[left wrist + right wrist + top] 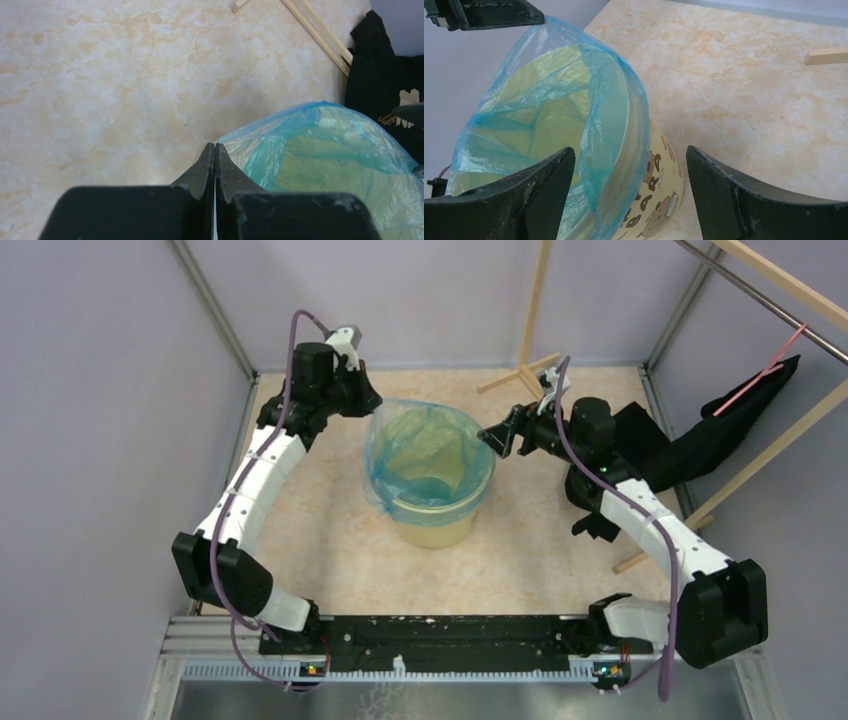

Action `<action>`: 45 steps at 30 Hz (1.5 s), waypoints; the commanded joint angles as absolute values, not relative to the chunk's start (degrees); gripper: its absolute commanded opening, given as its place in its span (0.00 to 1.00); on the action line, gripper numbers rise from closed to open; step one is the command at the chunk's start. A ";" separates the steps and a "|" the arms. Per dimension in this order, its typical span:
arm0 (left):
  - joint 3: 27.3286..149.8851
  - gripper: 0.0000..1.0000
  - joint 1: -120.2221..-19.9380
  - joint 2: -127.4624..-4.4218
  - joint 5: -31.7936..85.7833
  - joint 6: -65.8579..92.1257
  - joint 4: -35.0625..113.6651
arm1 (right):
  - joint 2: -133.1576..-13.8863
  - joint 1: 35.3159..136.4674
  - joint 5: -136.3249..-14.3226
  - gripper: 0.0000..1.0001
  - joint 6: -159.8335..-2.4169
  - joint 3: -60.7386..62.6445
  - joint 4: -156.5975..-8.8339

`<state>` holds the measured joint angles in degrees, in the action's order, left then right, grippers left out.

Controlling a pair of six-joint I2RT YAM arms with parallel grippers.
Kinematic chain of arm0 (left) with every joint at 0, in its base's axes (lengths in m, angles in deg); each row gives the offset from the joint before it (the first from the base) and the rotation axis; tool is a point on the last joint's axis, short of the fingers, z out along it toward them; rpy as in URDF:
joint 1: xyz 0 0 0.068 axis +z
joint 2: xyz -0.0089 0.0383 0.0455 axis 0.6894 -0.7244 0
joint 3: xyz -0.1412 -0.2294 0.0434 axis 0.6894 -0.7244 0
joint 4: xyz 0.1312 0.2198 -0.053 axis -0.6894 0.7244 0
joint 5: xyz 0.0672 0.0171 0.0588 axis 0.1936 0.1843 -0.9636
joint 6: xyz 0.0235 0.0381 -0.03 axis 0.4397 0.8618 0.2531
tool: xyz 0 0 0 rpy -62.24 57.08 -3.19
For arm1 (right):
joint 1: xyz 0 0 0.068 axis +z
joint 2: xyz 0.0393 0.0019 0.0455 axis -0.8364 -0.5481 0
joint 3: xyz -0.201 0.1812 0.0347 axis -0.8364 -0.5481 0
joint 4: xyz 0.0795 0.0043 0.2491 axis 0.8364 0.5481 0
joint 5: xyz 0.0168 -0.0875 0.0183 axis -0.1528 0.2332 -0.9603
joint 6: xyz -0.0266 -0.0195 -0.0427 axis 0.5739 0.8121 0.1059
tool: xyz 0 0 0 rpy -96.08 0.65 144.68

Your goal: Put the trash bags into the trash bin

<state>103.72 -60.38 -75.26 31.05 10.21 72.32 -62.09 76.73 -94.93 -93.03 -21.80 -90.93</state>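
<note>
The trash bin point(440, 525) is a pale-yellow bucket with bear cartoons point(659, 175), standing mid-table. The light-blue trash bag point(425, 455) lines its inside and stands up above the rim. My left gripper point(375, 405) is at the bag's far-left edge, jaws shut point(215, 145), and the film point(325, 150) rises in a peak to its tips point(536, 17), pinched there. My right gripper point(492, 440) is open at the right side of the bin. Its fingers straddle the rim point(629, 150), with the bag's edge point(539, 100) between them, untouched.
A black cloth point(720, 435) hangs on a wooden rack at the right, close behind my right arm. A wooden stand point(525, 370) rises at the back. Metal frame posts and lilac walls enclose the marbled table point(330, 550).
</note>
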 commanded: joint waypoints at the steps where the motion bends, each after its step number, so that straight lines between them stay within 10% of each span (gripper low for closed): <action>1: 102.76 0.00 -57.39 -76.14 33.36 7.98 66.97 | -62.55 76.09 -95.96 0.81 -93.49 -21.95 -93.94; 12: 97.10 0.00 -51.35 -83.01 50.33 1.76 58.03 | -63.50 76.10 -97.07 0.74 -93.99 -21.88 -94.87; 23: 92.45 0.02 -49.27 -79.99 42.86 1.62 63.19 | -63.38 76.10 -96.95 0.73 -93.75 -21.58 -94.12; 28: 90.84 0.65 -47.45 -66.24 26.52 2.98 70.74 | -62.75 76.11 -97.21 0.73 -94.03 -19.57 -91.51; 33: 77.10 0.93 -47.45 -47.94 25.69 1.53 70.06 | -62.93 76.10 -96.61 0.71 -96.91 -17.42 -86.00; 45: 59.89 0.66 -47.44 -34.25 43.97 -4.48 59.89 | -55.37 76.10 -95.66 0.71 -100.46 -15.90 -76.30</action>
<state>61.71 -47.37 -32.16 37.34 -1.33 66.86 -58.50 76.71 -95.34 -97.82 -19.28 -76.74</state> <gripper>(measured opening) 0.666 0.712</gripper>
